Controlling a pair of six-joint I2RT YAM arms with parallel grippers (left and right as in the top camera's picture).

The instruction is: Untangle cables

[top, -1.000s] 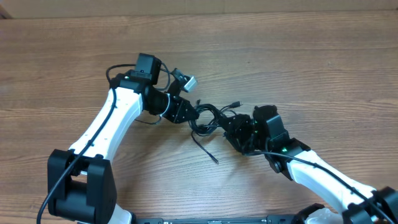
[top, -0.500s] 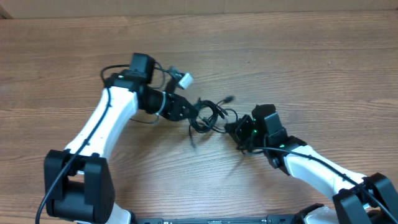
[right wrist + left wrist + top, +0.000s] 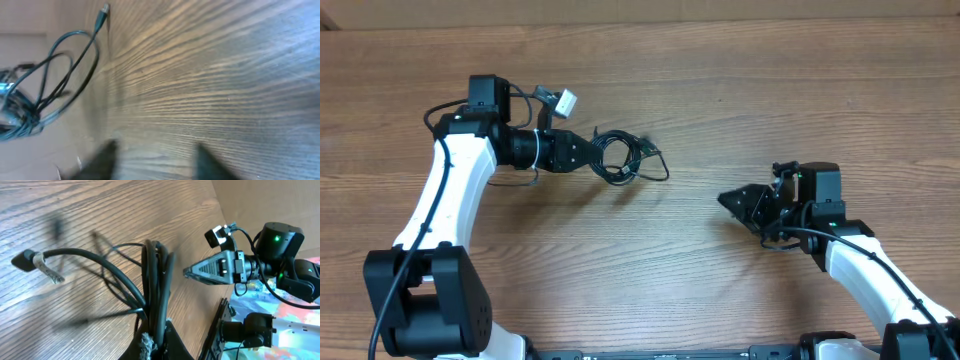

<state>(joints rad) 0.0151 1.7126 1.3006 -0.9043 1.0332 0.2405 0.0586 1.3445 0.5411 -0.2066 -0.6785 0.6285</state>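
The cables (image 3: 638, 152) form a small black bundle of loops left of the table's middle, with a tail end trailing to the right. My left gripper (image 3: 597, 154) is shut on the bundle's left side. In the left wrist view the cables (image 3: 156, 275) rise straight out of my left gripper (image 3: 156, 342), and a plug end (image 3: 24, 260) sticks out to the left. My right gripper (image 3: 732, 198) stands open and empty well to the right of the bundle. The right wrist view shows the cables (image 3: 47, 87) far off at the left, with bare wood between the fingers (image 3: 204, 159) of my right gripper (image 3: 152, 162).
A small white camera is mounted on the left arm's wrist. The right arm (image 3: 235, 265) shows in the left wrist view, pointing at the bundle. Wooden table (image 3: 770, 90) all around.
The right gripper let go of the bundle, opened and drew back to the right. The left gripper carried the whole bundle to the left and slightly back.
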